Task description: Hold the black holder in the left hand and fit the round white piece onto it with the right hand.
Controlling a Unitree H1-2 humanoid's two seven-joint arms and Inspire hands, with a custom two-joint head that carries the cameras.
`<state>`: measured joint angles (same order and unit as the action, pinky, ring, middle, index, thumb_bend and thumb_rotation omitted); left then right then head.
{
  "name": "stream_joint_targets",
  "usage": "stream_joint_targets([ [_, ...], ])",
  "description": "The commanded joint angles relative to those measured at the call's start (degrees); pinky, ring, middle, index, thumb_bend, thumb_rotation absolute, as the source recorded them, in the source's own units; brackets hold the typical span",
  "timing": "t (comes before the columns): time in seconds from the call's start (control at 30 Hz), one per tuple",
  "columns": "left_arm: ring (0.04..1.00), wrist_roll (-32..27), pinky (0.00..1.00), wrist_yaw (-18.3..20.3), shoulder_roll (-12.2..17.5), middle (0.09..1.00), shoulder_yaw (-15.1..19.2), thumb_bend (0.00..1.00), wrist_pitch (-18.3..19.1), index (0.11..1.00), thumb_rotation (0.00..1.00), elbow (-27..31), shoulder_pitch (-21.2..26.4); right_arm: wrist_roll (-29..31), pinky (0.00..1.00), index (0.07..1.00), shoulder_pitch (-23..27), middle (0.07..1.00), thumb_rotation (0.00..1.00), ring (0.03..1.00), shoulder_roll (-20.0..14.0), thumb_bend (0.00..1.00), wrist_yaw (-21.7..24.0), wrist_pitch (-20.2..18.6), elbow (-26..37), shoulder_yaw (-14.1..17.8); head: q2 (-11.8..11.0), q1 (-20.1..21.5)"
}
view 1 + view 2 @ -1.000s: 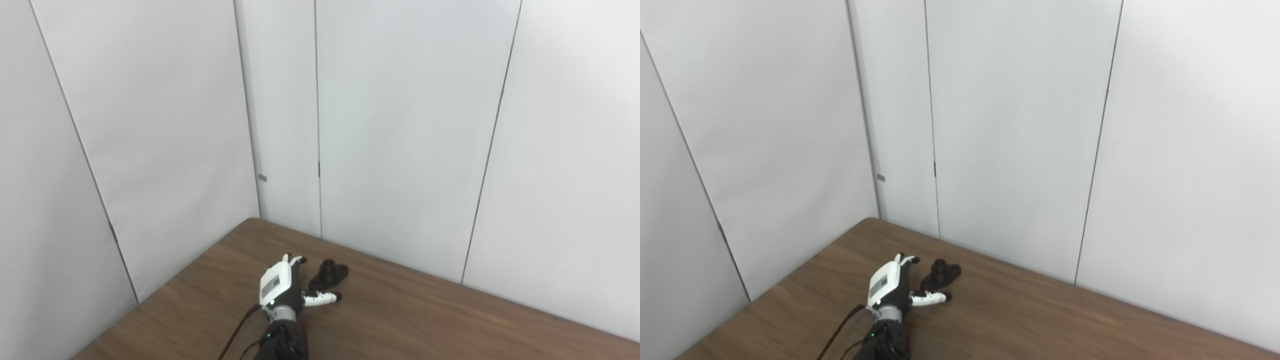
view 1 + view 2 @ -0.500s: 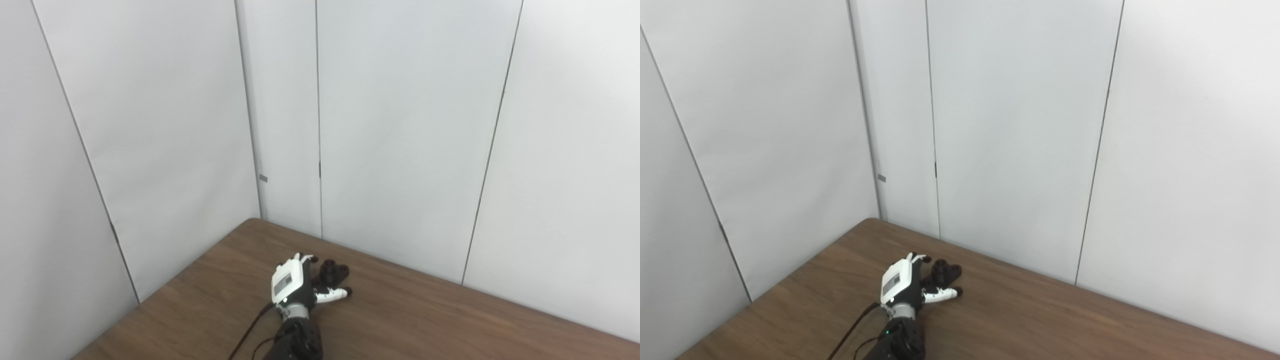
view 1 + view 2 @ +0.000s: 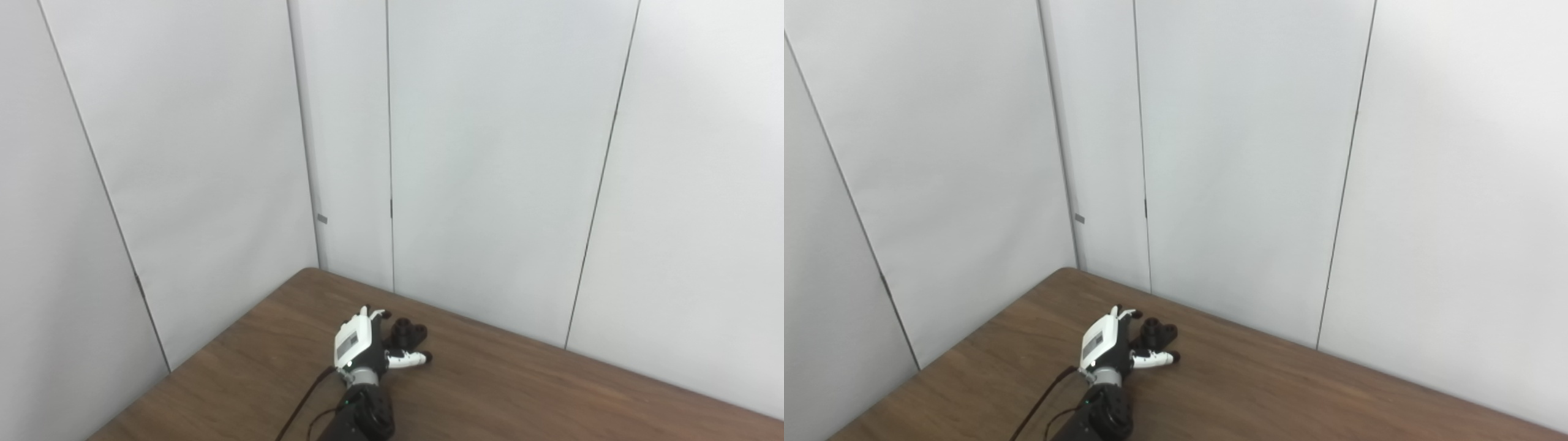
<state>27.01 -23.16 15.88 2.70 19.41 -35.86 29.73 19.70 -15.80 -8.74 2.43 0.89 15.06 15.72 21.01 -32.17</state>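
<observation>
— What surrounds the work, and does anything stand in the way?
— White wall panels [image 3: 502, 153] close in the far corner of the brown wooden table [image 3: 520, 392], their dark seams running down to the tabletop. A dark cable [image 3: 303, 407] trails along the left arm toward the picture's bottom edge. Nothing lies between the left hand [image 3: 361, 343] and the black holder [image 3: 407, 334]. The round white piece and the right hand appear in neither view.

— Where does the holder lie relative to the hand?
— It sits on the table just to the right of the hand, at its far side. The hand stands on edge, its white back turned left; the fingers [image 3: 1124, 313] reach up past the holder's left flank and the thumb [image 3: 1154, 358] stretches right along the near side of it. So the holder rests in the spread between thumb and fingers. Whether any of them touches it is too small to tell; the hand is not clasped around it.

— What room is there for moving?
— The holder lies near the table's far edge, where the wall panels meet it. To the right and toward the camera, the wood runs wide and bare
</observation>
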Motion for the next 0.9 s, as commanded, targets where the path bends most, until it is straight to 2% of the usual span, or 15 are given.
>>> stream_joint_targets([
  [0.0, 1.000, -2.4, 1.00, 5.0, -0.9, 0.995, -1.0, 1.00, 3.5, 0.839, 0.27, 0.5, -2.3, -0.1, 1.00, 0.974, -0.2, 0.982, 0.69, 1.000, 0.1, 0.66, -0.1, 0.3, 1.8, 0.1, 0.0, 0.0],
  [0.2, 1.000, -2.2, 1.00, 6.4, -0.3, 1.000, -1.9, 1.00, 4.7, 0.856, 0.33, 5.2, -5.4, 0.2, 1.00, 0.973, 0.2, 0.978, 0.69, 1.000, 0.0, 0.65, 0.0, -0.1, 1.7, 0.1, 0.0, -0.4],
  [0.37, 0.992, -1.8, 1.00, 7.2, -0.3, 0.997, -2.0, 1.00, 6.8, 0.858, 0.27, 8.4, -7.2, -0.3, 1.00, 0.973, 0.4, 0.978, 0.69, 1.000, -0.1, 0.65, 0.1, 0.4, 1.1, 0.1, -0.1, -0.4],
  [0.67, 0.984, 0.4, 1.00, 7.7, 0.0, 0.986, -2.2, 1.00, 7.4, 0.837, 0.28, 13.1, -9.6, -0.9, 1.00, 0.970, 0.8, 0.984, 0.70, 1.000, -0.1, 0.67, -0.2, 0.1, 1.2, 0.0, 0.1, -0.8],
  [0.87, 0.989, 1.3, 1.00, 7.6, -0.7, 0.987, -0.8, 1.00, 7.5, 0.824, 0.28, 14.8, -10.8, 0.1, 1.00, 0.962, 1.0, 0.980, 0.69, 1.000, -0.1, 0.67, 0.3, 0.5, 0.7, 0.1, 0.0, -0.5],
])
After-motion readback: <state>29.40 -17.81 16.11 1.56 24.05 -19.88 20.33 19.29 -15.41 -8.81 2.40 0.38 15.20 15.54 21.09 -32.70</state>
